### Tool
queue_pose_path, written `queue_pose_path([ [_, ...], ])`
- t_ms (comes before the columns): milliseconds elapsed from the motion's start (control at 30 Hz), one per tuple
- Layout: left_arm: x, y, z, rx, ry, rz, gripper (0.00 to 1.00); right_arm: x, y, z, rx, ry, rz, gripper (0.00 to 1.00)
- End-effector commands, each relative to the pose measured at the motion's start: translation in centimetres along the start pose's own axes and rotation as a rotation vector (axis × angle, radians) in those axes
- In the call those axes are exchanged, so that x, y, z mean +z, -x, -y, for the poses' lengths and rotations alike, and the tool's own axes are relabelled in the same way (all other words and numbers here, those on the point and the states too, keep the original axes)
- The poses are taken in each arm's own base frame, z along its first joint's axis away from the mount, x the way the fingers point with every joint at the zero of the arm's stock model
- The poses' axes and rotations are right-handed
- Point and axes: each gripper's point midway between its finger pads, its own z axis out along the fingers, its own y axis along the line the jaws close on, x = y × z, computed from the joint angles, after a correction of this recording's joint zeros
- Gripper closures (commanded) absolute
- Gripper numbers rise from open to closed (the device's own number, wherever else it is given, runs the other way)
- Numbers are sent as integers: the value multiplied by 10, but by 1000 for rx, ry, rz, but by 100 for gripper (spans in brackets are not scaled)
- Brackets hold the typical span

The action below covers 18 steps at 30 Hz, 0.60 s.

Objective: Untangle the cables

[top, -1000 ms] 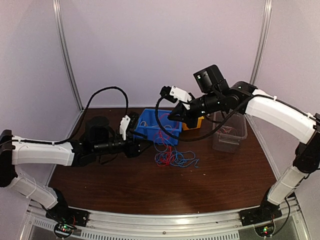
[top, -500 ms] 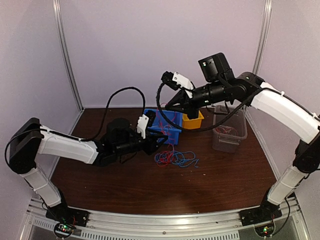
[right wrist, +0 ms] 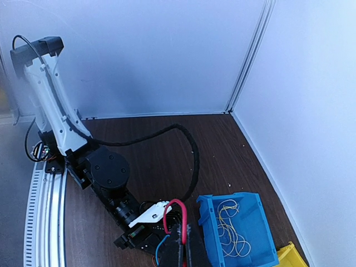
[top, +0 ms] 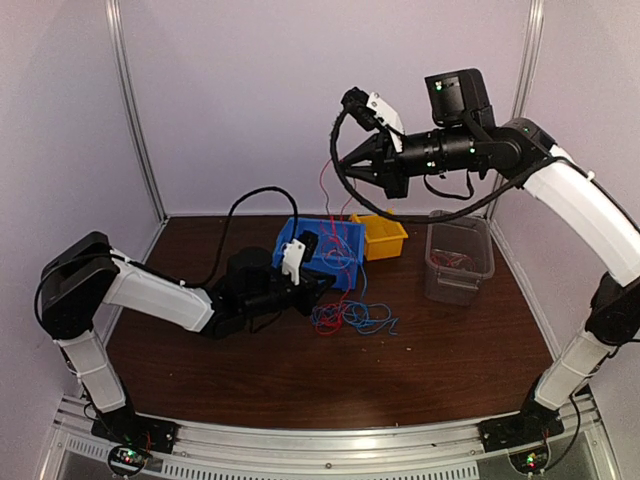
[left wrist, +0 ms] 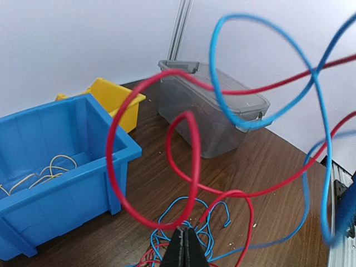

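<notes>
The cables are a tangle of thin red and blue strands lying on the brown table in front of the blue bin. My left gripper sits low at the tangle's left edge. In the left wrist view its jaws are shut, with a red loop running into the tips and a blue loop rising beyond. My right gripper hangs high above the bins, shut on a red strand that trails down toward the pile. A blue strand hangs beside it.
The blue bin holds thin yellow wires. A yellow bin stands to its right, and a clear plastic container with strands inside stands further right. White walls enclose the back and sides.
My right gripper has risen, lifting the red strand. The left arm has reached right to the tangle, and its jaws have gone from open to shut.
</notes>
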Motion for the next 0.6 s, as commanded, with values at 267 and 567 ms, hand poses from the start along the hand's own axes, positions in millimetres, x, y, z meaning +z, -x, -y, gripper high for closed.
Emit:
queue_pose_path([
  [267, -46, 4, 0, -35, 8, 91, 85, -31, 23, 11, -12, -45, 77, 100],
  [567, -85, 58, 34, 89, -70, 201, 56, -19, -15, 3, 18, -24, 17, 100],
])
